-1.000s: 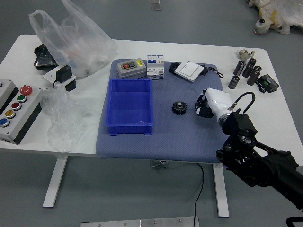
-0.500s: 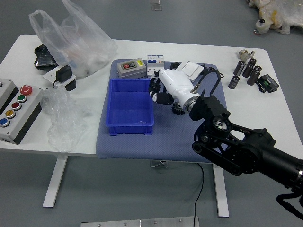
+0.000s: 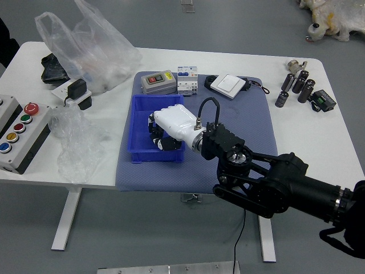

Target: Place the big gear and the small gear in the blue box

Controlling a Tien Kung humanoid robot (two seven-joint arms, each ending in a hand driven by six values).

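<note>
Yellow label point(image 3: 168, 75): on the grey device; carries small dark marks, too blurred to read.
Blue-and-white panel point(image 3: 187, 71): printed lines, too small to make out.
White block point(image 3: 187, 87): dark marks on its face, illegible.
Readable words or numbers: none on these three.

You're in a lab or workshop: push-button panel point(image 3: 35, 127) left of your right hand point(image 3: 175, 124), grey device point(image 3: 158, 87) beyond it, black cylinders point(image 3: 306, 91) beyond-right.
</note>
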